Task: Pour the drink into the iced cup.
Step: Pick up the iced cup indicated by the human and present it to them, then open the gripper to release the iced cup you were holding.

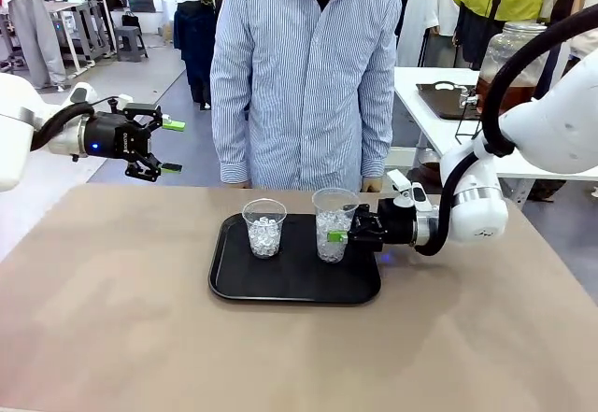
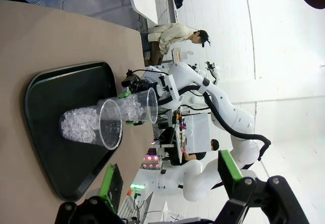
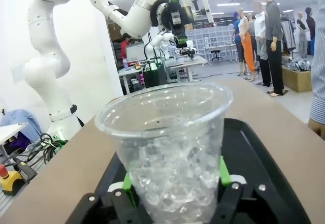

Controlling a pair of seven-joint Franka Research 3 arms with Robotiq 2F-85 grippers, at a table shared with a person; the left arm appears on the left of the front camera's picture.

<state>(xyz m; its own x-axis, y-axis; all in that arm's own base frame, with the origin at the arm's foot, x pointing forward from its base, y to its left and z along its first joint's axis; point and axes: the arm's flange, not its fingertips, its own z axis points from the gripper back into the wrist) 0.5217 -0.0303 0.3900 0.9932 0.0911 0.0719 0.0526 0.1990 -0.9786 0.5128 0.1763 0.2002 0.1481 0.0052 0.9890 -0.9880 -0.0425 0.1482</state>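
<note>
Our right pincer (image 1: 338,235) is clamped on the right-hand clear plastic cup of ice cubes (image 1: 334,214), which stands on the black tray (image 1: 299,286) beside a second iced cup (image 1: 264,228). Our left pincer (image 1: 172,146), fingers apart, hangs over the tan counter (image 1: 112,319) at its far-left edge.

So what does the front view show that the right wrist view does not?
Front view: a second clear plastic cup of ice on the black tray, and a large glass jar of amber-brown drink behind. Right wrist view: green pads pressing both sides of the clear plastic iced cup, close up, and a yellow box with a red button. Both: the right tool shut on that cup, the black tray, the open left tool.
</note>
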